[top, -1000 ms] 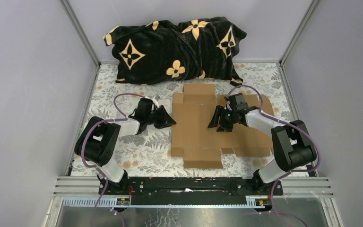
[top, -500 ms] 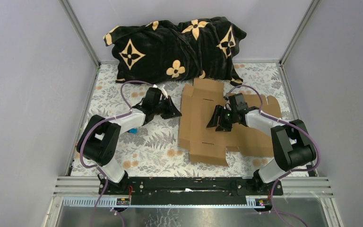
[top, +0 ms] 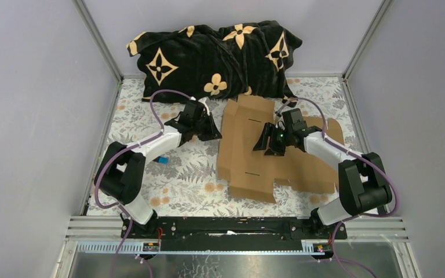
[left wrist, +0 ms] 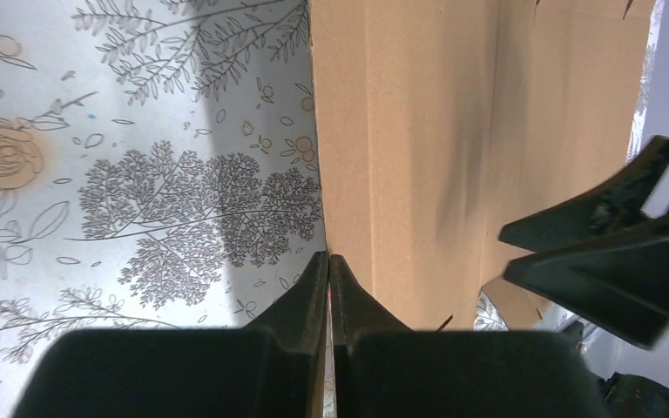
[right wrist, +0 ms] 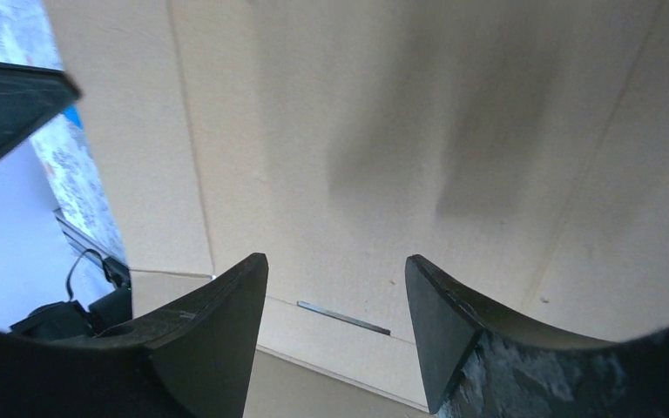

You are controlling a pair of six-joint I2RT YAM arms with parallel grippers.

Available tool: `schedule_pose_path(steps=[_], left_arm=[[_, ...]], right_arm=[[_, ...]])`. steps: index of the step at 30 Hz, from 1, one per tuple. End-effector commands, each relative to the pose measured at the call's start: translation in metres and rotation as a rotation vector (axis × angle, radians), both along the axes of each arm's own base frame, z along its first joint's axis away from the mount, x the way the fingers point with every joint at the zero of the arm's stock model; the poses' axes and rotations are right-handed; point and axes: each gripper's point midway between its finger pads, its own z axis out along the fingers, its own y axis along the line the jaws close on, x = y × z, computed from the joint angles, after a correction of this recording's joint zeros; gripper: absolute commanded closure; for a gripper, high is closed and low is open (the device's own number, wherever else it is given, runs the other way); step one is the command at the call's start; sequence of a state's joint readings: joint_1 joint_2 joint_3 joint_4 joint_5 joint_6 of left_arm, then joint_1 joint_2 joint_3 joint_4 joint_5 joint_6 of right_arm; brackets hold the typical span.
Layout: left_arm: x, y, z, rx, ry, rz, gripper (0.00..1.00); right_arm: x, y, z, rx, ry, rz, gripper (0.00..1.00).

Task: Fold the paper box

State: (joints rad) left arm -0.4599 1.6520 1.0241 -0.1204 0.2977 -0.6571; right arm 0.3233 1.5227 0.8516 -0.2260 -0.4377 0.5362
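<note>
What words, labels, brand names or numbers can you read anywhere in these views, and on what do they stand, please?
No text can be read in any view.
The paper box: plain brown cardboard, no print on the face that shows.
The blanket: only tan flower and star motifs, no letters.
The small tags on the front rail: too small to read.

Nothing readable appears: no text, label, brand or number. The paper box (top: 244,157) is plain brown cardboard, and the black blanket (top: 208,52) carries only tan flower and star motifs.
</note>
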Motion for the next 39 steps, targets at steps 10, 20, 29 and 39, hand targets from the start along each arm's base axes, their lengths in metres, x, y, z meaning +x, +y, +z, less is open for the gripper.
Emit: schedule_pose_path(steps=[10,20,29,39], left_arm=[[0.0,0.053,0.049,0.313,-0.062,0.055,0.95],[-0.018,0.086,0.099,0.399,-0.128,0.106,0.95],[-0.012,0.091,0.144,0.398,-0.237,0.125,0.96],[0.043,0.087,0.161,0.517,-0.296,0.139,0.98]], right_arm=[[0.025,-0.029,0.072,0.02,-0.153,-0.051,0.31],[0.019,-0.022,0.047,0.08,-0.094,-0.045,0.31],[0.017,-0.017,0.041,0.119,-0.084,-0.043,0.31],[0.026,0.006,0.035,0.177,-0.069,-0.017,0.32]])
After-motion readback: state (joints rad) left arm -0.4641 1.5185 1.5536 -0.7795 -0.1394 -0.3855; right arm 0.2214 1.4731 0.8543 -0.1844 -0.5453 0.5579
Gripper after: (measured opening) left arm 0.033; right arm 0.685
